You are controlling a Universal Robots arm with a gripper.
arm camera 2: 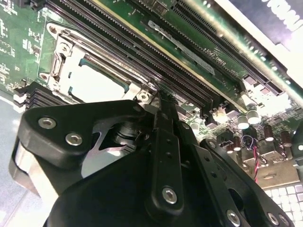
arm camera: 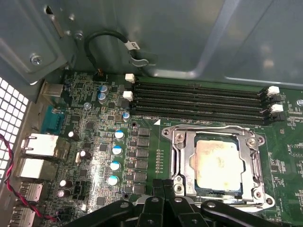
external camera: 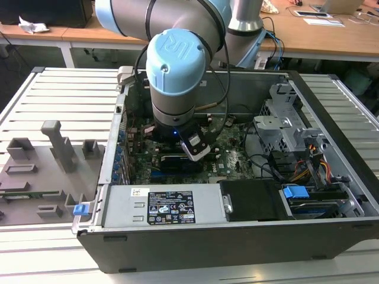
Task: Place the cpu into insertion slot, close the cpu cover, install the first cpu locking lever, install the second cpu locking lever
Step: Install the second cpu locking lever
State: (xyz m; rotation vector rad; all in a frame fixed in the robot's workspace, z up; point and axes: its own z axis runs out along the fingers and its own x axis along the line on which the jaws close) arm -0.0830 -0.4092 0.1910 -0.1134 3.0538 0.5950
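Already seated: the flat square silver-topped cpu (arm camera: 218, 164) lies in the black insertion slot, the thin dark-silver metal cpu cover (arm camera: 215, 137) framing it.

The black gripper (arm camera: 163, 185), fingers pressed together and empty, hovers at the socket's seven o'clock corner; the thin, springy cover frame likely wants gentle edge contact.

Arm joint cap (external camera: 177, 50): we see a raised emblem moulded into the blue top.
Power supply sticker (external camera: 170, 208): we see a black panel with rows of white symbols and fine print, too small for us to read.
Small white sticker (external camera: 138, 191): a code mark, unreadable to us.
Circuit board (arm camera 2: 213, 56): white lettering runs along the long slots; we cannot make it out.
White triangle (arm camera: 156, 122): printed on the board near a corner of the cover (arm camera: 215, 137).
Cable tag (arm camera: 134, 45): dark print, illegible.
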